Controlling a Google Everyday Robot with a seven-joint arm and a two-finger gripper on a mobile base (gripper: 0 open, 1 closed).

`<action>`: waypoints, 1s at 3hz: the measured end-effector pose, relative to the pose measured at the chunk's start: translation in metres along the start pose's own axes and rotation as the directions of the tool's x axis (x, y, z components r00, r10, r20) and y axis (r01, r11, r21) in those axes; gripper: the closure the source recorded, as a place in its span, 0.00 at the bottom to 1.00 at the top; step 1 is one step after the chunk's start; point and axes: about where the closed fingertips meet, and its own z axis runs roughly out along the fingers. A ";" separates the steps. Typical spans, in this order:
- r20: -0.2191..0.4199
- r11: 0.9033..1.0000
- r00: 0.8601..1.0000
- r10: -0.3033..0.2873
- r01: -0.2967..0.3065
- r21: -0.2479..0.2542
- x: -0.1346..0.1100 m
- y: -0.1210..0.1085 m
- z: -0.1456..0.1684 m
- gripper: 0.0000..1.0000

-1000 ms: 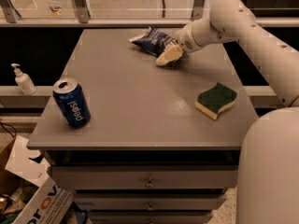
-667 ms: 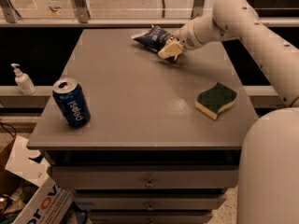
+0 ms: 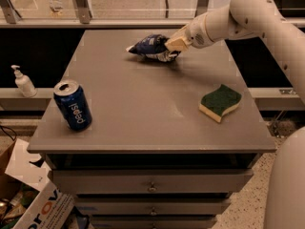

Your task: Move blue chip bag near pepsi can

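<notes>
Camera view: dark-blue aluminium pepsi can with silver top stands upright on the grey drawer cabinet; we take the can as reference; crumpled dark-blue foil chip bag lies well apart from the can, farther back and to its right, on the same top; cream gripper sits at the bag's end away from the can, touching it; clamped or apart, we cannot tell; green-and-yellow wavy sponge lies far right of the can; white plastic pump bottle stands left of the can, off the cabinet.
</notes>
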 end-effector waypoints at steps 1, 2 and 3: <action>0.065 0.997 0.998 -0.003 0.009 -0.082 -0.017 0.034 -0.015 1.00; 0.155 0.984 0.988 0.013 0.015 -0.179 -0.036 0.066 -0.031 1.00; 0.243 0.954 0.970 -0.014 0.086 -0.287 -0.062 0.108 -0.042 1.00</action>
